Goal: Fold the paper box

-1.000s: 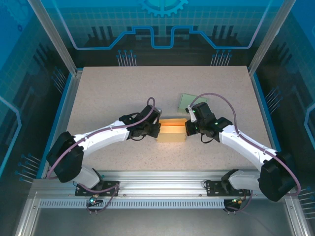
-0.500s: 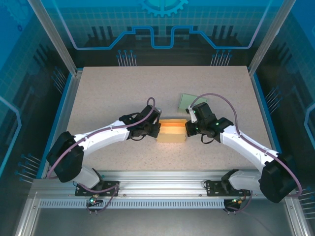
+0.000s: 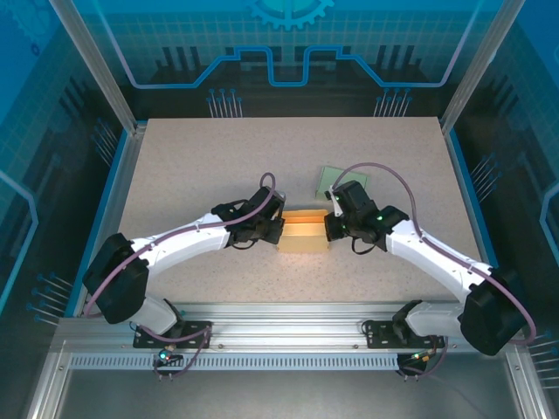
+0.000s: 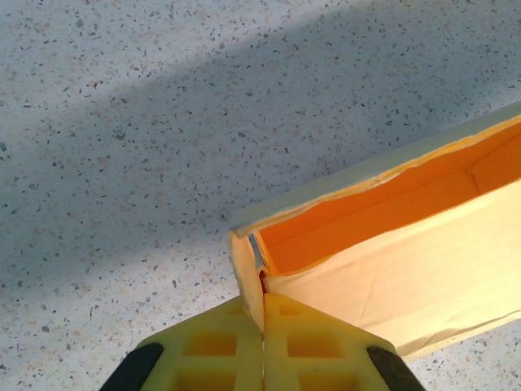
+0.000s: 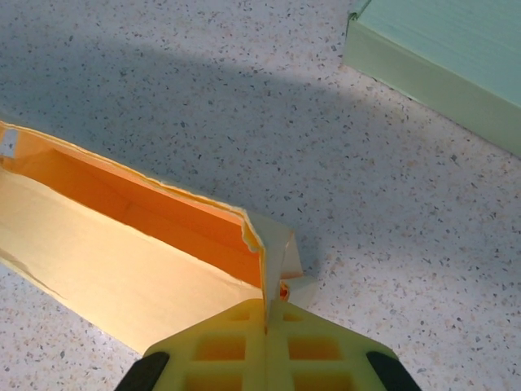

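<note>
Your open-topped yellow-orange paper box (image 3: pixel 304 232) sits mid-table, pinched at both ends: left gripper (image 4: pixel 263 326) clamps its 9 o'clock wall, right gripper (image 5: pixel 266 314) its 3 o'clock corner. The right wrist has just edged inward, so that end fold looks underway.

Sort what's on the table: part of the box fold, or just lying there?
In the job: paper box, left gripper and right gripper, each shut on one end of it.
Lying about: pale green box, untouched, beyond the right gripper.
</note>
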{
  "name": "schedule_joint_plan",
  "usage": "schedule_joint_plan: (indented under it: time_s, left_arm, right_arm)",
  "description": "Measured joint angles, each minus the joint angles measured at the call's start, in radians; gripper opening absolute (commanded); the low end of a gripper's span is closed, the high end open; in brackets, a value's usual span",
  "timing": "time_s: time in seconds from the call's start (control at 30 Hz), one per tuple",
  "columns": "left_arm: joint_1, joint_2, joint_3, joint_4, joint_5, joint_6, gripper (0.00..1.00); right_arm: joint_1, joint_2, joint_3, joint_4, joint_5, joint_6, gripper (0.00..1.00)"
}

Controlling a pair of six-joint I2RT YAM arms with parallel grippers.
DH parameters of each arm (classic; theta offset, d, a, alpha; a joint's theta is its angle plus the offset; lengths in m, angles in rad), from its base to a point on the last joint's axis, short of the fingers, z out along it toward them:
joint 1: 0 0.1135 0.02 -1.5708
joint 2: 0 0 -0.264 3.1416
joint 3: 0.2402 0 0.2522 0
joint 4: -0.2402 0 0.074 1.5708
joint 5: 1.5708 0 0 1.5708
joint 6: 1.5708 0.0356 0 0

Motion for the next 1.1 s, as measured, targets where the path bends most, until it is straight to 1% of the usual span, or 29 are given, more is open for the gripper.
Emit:
schedule_joint_plan:
  time_s: [0.37,0.4,0.57,0.63,0.73,0.8,0.83,0.93,1.0,1.03,1.07,1.1]
  left_arm:
    - [-0.005,0.002,0.002,0.001,0.0,0.0,0.06]
    - [-0.005,0.002,0.002,0.001,0.0,0.0,0.06]
    - [-0.006,0.002,0.002,0.001,0.0,0.0,0.06]
    - [-0.006,0.002,0.002,0.001,0.0,0.0,0.06]
    - [-0.008,0.002,0.002,0.002,0.0,0.0,0.06]
    - [-0.009,0.004,0.005,0.001,0.0,0.001,0.06]
    - [-0.009,0.005,0.006,0.001,0.0,0.0,0.06]
    - [-0.009,0.006,0.007,0.001,0.0,0.001,0.06]
    - [-0.009,0.006,0.007,0.001,0.0,0.001,0.06]
    - [-0.009,0.006,0.007,0.001,0.0,0.001,0.06]
    - [-0.009,0.006,0.007,0.001,0.0,0.0,0.05]
    - [-0.009,0.006,0.007,0.001,0.0,0.0,0.06]
  right_arm:
    - [0.023,0.026,0.0,0.004,0.053,0.034,0.0]
    - [0.029,0.03,0.0,0.004,0.063,0.037,0.02]
    - [0.046,0.037,0.0,-0.001,0.093,0.039,0.23]
    - [0.058,0.035,0.0,-0.006,0.094,0.032,0.35]
    - [0.063,0.024,0.0,-0.015,0.101,0.022,0.49]
    - [0.063,0.011,0.004,-0.027,0.109,0.015,0.57]
    - [0.063,0.003,0.008,-0.034,0.114,0.01,0.59]
    - [0.062,-0.017,0.024,-0.048,0.126,0.002,0.58]
    - [0.059,-0.031,0.037,-0.06,0.127,-0.004,0.53]
    - [0.056,-0.037,0.044,-0.068,0.127,-0.008,0.48]
    - [0.055,-0.041,0.051,-0.076,0.127,-0.009,0.45]
    - [0.053,-0.043,0.059,-0.083,0.124,-0.006,0.45]
